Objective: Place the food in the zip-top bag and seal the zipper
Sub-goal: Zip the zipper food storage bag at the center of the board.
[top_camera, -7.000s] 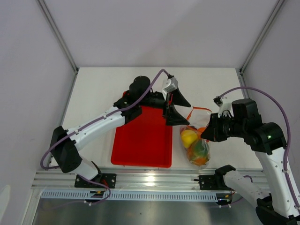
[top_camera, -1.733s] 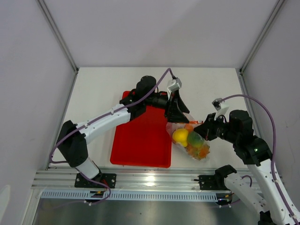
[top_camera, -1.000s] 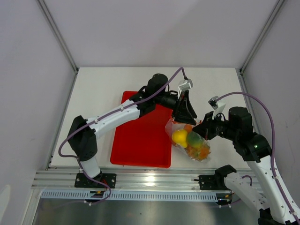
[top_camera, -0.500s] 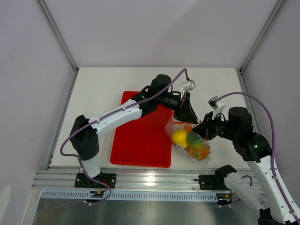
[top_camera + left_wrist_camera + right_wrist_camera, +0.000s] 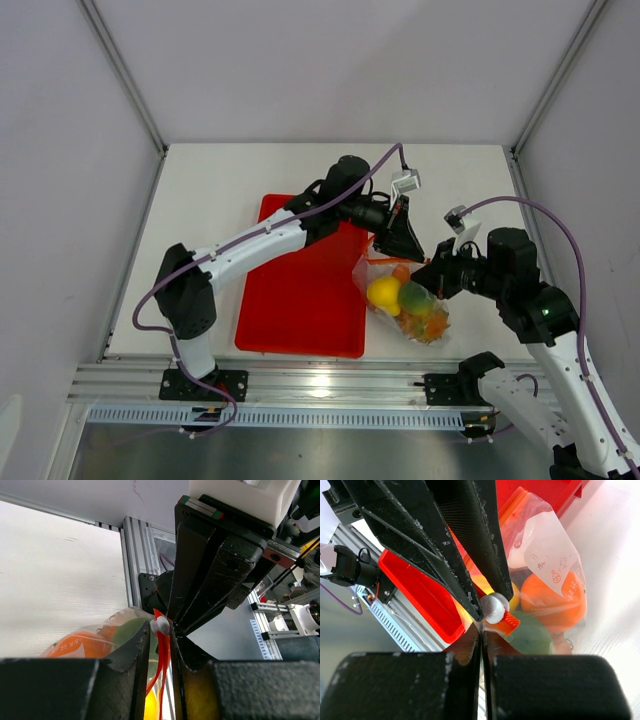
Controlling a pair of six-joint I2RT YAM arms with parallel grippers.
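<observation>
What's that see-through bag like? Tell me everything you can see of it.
The bag is clear, crinkly plastic with white printing on one face and a red-orange zipper strip along its mouth, carrying a small white slider. Yellow, green and orange toy fruits show through. It is held up over the white table beside the red tray. The left pincer and right pincer both clamp the strip, meeting at the slider.

White arms (image 5: 250, 245), black joints, purple cables (image 5: 520, 198)
</observation>
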